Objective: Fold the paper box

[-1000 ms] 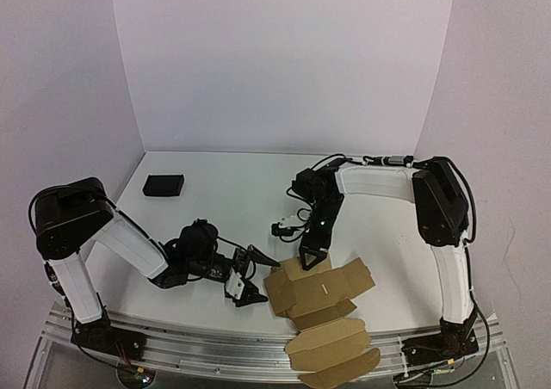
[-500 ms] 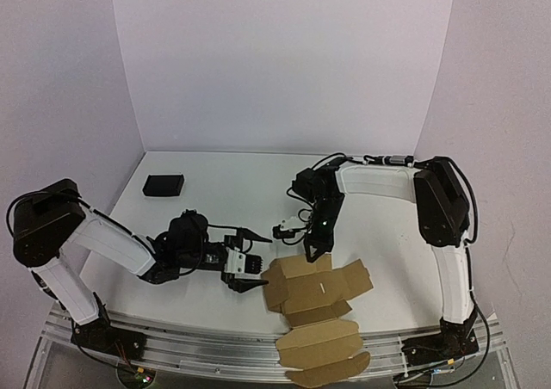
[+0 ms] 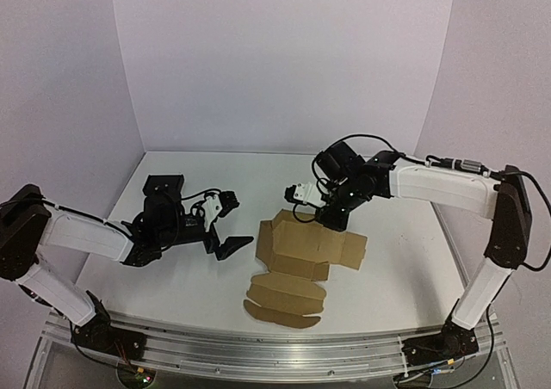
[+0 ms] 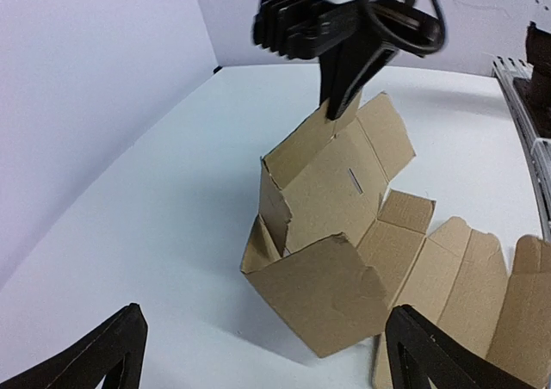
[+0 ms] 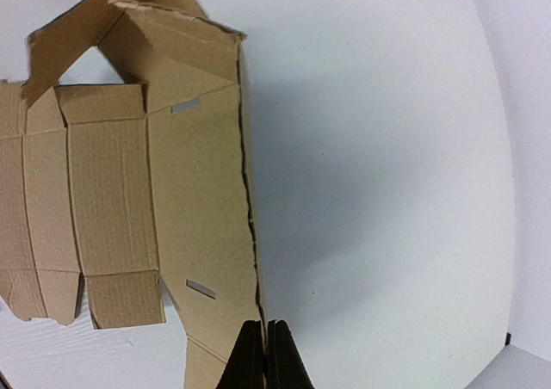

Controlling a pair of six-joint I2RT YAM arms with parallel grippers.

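Note:
The paper box [image 3: 301,258] is a brown die-cut sheet, partly folded, lying mid-table with its rounded flaps [image 3: 280,303] toward the near edge. My right gripper [image 3: 332,221] is shut on the top edge of the far upright panel; in the right wrist view the black fingertips [image 5: 264,337] pinch that thin cardboard edge [image 5: 250,191]. My left gripper [image 3: 225,227] stands open to the left of the box and apart from it. In the left wrist view the box [image 4: 331,243] lies ahead between the wide-set fingers [image 4: 103,355], with the right gripper [image 4: 344,88] above its back panel.
A small black block [image 3: 164,185] lies at the back left, just behind the left arm. White walls close the back and sides. The metal rail [image 3: 258,355] runs along the near edge.
The right gripper shut on the box's panel and pulled the box away from the near edge to mid-table. The left arm drew back to the left and its jaws spread a little wider.

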